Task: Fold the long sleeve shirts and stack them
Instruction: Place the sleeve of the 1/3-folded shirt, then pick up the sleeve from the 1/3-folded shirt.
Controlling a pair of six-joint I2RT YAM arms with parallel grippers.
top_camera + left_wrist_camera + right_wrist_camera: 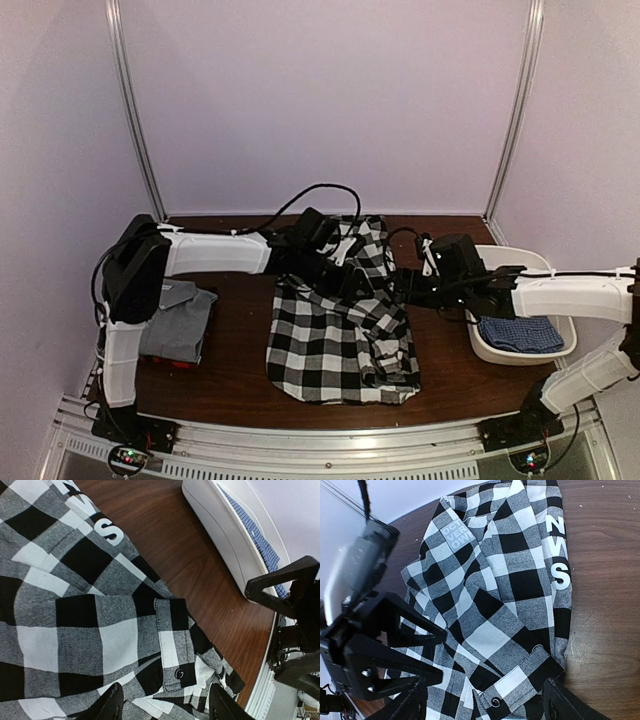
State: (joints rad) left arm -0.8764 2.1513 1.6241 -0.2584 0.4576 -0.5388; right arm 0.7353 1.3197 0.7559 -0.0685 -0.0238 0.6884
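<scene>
The black-and-white check shirt [340, 335] lies partly folded in the middle of the table, a sleeve cuff with a dark button [172, 650] on top near its right edge. My left gripper [362, 284] hovers over that cuff, open [166, 707], with nothing between its fingers. My right gripper [402, 286] faces it from the right, also open [485, 705] above the same cuff [520, 680]. A folded grey shirt [182, 318] rests at the left on a red one [180, 362]. The blue fine-checked shirt [520, 334] lies in the tub.
A white oval tub [495, 352] stands at the right of the table, close to the right arm. Black cables [310, 195] loop over the back of the table. The metal rail [320, 440] runs along the near edge.
</scene>
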